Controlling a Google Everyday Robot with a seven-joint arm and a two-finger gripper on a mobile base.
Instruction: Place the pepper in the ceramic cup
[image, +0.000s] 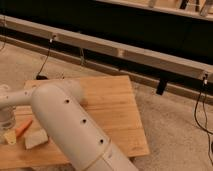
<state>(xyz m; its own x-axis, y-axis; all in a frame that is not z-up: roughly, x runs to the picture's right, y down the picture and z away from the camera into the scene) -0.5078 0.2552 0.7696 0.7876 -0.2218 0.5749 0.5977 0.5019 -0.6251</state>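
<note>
The pepper is a slim orange-red piece lying at a slant on the wooden table near its left front. My arm fills the foreground and reaches left above the pepper, leaving the picture at the left edge. My gripper is at that edge, partly in view. A pale round shape is at the left edge under the arm; I cannot tell whether it is the ceramic cup or a part of me.
A tan sponge block lies just right of the pepper. A long low rail with cables runs behind the table. A grey floor lies to the right.
</note>
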